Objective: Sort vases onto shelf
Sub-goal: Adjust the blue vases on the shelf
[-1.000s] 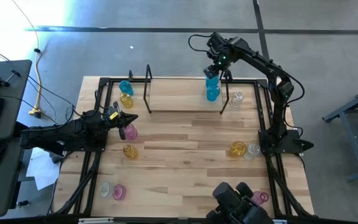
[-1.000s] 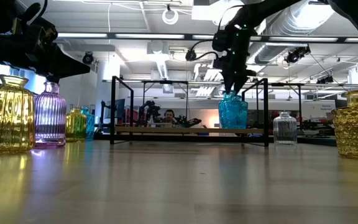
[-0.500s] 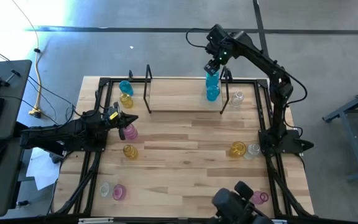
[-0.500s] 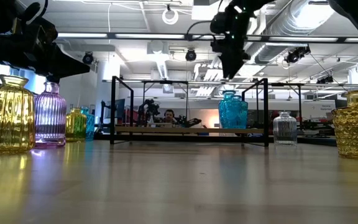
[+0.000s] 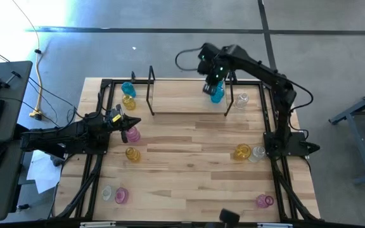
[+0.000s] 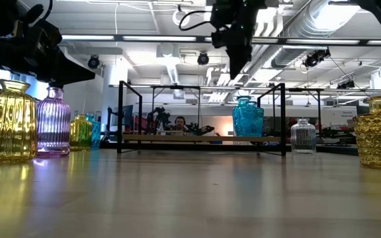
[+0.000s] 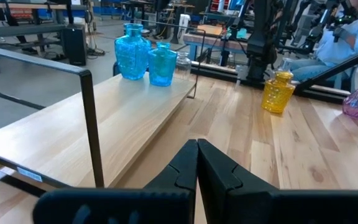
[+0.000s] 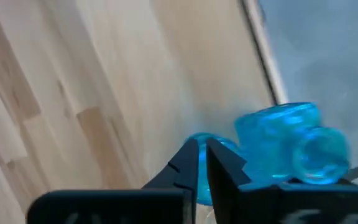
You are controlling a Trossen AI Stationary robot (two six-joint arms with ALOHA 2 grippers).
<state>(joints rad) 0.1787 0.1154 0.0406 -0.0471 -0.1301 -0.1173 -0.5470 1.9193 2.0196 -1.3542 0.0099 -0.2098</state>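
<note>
No writing or brand could be read on any vase or on the rig. At the left of the high view, the left gripper (image 5: 134, 121) lay low over the tabletop (image 5: 189, 158), its fingers pressed together and empty, the tips just beside a pink vase (image 5: 132, 133) with an amber vase (image 5: 132, 153) below it; it sat where it had a second before. Behind it, at the table's far left corner, a cyan vase (image 5: 128, 88) and a yellow vase (image 5: 128, 101) stood together outside the shelf (image 5: 182, 98). A clear vase (image 5: 108, 192) and another pink one (image 5: 121, 195) stood near the front left edge. On the shelf's right end two blue vases (image 7: 145, 52) stood upright and touching. The right gripper (image 5: 209, 85), which had been down at the neck of one blue vase a second earlier, had let go, lifted and swung leftward above them, its fingers nearly closed on nothing. Right of the shelf stood a clear vase (image 5: 243, 99), further forward an amber (image 5: 243, 152) and clear pair (image 5: 256, 153), and a pink vase (image 5: 263, 201) near the front right corner.
</note>
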